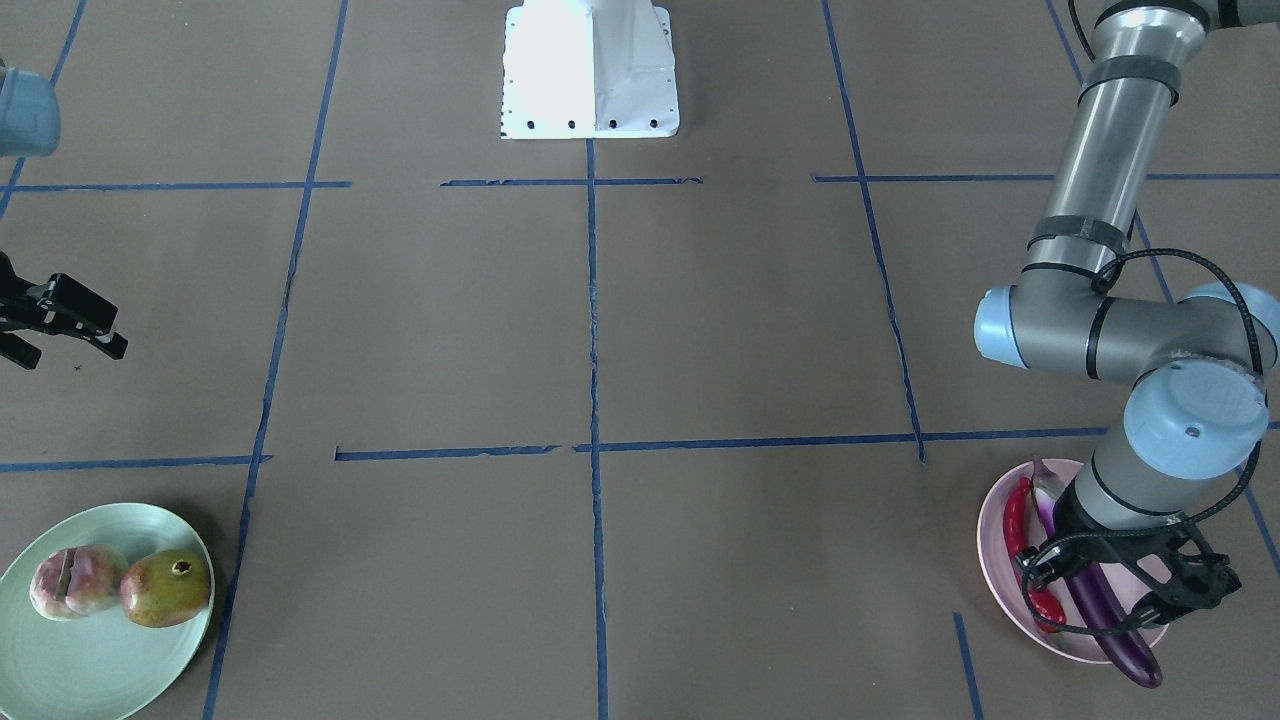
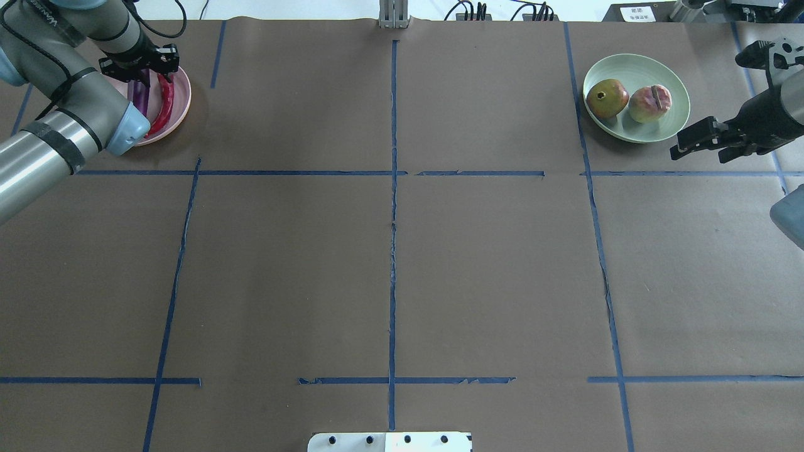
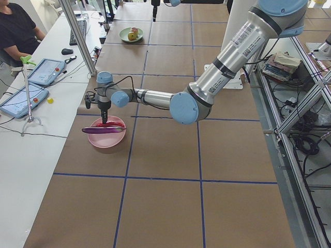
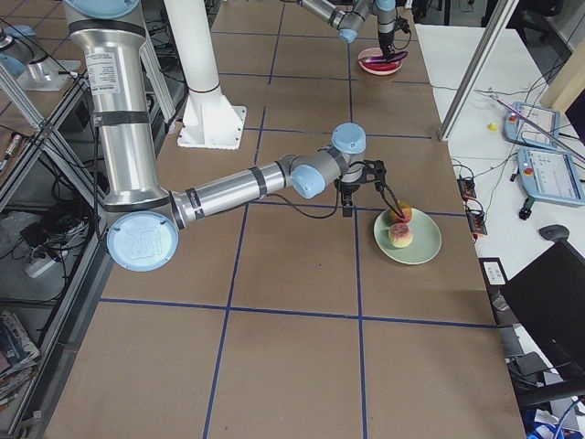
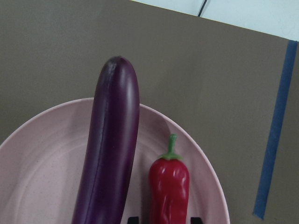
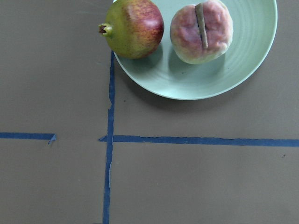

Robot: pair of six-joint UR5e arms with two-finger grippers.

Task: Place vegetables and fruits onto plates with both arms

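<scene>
**A:** How did the big pieces stand?

**B:** On the brown table (image 2: 282, 270), crossed with blue tape lines (image 2: 392, 251), the left arm (image 1: 1110, 170) reached to the far corner on its own side. The right arm (image 4: 247, 187) stretched low toward the opposite far corner.

**A:** And the plates?

**B:** Both were round, shallow and matte, one in each of those corners. The pink plate (image 5: 42, 158) carried the vegetables and the green plate (image 6: 210, 79) carried the fruits.

**A:** What did the vegetables look like?

**B:** The eggplant (image 5: 112, 140) was long, slim and glossy dark purple. It lay across the pink plate with its rounded tip past the rim.

**A:** The fruits?

**B:** They were two round ones, just beside each other on the green plate. The grooved fruit (image 6: 201, 30) was pale pink and yellowish with a brown groove down its middle. The crowned fruit (image 6: 135, 28) was red shading to yellow-green, and its small crown pointed out over the rim.

**A:** And the chili?

**B:** The chili (image 5: 169, 186) was shorter, shiny red and slightly wrinkled, with a small green stem. It lay inside the pink plate, just beside the eggplant.

**A:** The grippers?

**B:** The left gripper (image 3: 104, 119) pointed down over the pink plate, its jaws spread, one on each side of the chili. Whether they touched it, I couldn't tell. The right gripper (image 1: 80, 352) hung over bare table near the green plate but apart from it, its jaws spread and holding nothing.
</scene>
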